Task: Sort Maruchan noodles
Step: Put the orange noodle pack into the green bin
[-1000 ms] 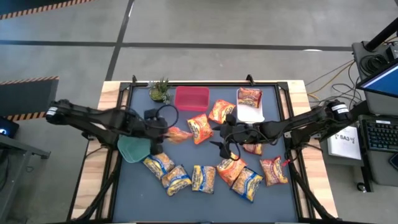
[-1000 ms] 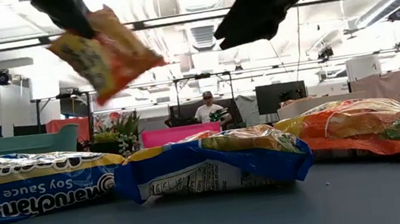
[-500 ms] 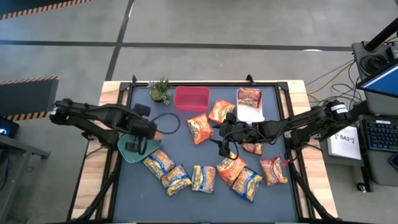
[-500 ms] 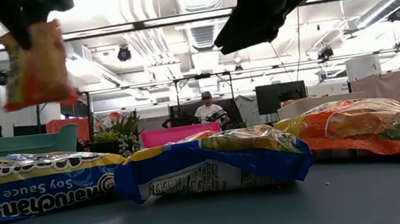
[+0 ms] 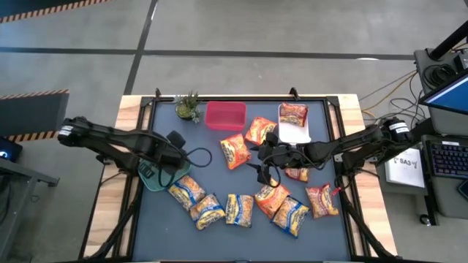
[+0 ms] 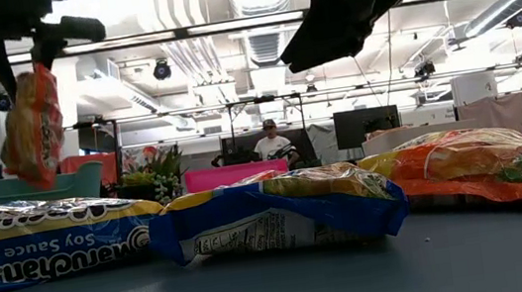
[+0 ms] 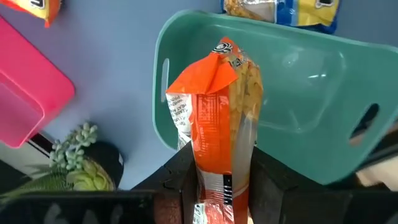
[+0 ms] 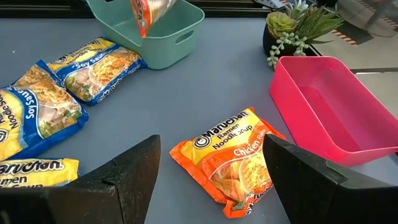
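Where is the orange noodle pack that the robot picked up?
The left gripper holds the orange noodle pack hanging above the teal bin, at the table's left side, near the yellow-and-blue packets.

One camera hangs high and looks straight down on the whole desk [image 5: 241, 230]; another sits at desk height, close behind the packets, facing level into the room. Each wrist camera looks out along its own arm, and both catch the green bin [image 7: 298, 93] and pink bin [image 8: 336, 109].
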Controlling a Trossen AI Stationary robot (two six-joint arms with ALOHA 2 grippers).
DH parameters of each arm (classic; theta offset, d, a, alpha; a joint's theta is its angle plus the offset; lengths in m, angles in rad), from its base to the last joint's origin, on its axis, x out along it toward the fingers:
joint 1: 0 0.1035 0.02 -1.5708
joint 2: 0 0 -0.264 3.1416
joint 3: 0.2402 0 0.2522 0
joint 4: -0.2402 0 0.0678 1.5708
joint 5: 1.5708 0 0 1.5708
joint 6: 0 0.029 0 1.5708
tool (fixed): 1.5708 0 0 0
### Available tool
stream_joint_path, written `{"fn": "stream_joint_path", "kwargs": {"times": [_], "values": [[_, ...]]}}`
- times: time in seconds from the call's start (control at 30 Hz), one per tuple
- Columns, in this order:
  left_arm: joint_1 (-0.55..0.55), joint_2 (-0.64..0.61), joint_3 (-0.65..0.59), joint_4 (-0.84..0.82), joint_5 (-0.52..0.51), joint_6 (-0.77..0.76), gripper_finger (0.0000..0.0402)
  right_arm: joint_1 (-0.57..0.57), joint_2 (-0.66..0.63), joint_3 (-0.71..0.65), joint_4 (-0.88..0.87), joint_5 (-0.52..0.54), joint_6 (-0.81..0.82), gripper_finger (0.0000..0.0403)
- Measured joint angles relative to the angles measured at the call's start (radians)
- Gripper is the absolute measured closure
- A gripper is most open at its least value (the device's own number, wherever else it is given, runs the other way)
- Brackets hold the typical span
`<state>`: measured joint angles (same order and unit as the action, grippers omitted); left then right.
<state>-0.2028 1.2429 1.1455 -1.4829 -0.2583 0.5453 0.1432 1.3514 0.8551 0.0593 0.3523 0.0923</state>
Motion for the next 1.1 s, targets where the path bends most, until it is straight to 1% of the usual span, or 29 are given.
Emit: {"fn": "stream_joint_path", "kwargs": {"times": [0.17,0.33,0.43,0.6,0.8,1.1], "values": [[0.0,-0.014,-0.054,0.084,-0.005,0.059,0.0317,0.0,0.0,0.0,0.0,0.0,0.001,0.0131],[0.003,-0.015,-0.085,0.117,-0.025,0.105,0.0322,0.0,0.0,-0.001,0.0,0.0,0.005,0.0131],[0.003,-0.016,-0.088,0.138,-0.045,0.106,0.0323,0.0,0.0,-0.001,0.0,0.0,0.011,0.0131],[0.005,-0.016,-0.088,0.182,-0.047,0.106,0.0323,0.0,0.0,-0.001,0.0,0.0,0.011,0.0131],[0.025,-0.017,-0.095,0.19,-0.047,0.096,0.0323,0.0,0.0,-0.001,0.0,-0.001,0.012,0.0131],[0.027,-0.017,-0.18,0.236,-0.057,0.095,0.0318,0.0,0.001,-0.001,0.001,-0.002,0.012,0.0131]]}}
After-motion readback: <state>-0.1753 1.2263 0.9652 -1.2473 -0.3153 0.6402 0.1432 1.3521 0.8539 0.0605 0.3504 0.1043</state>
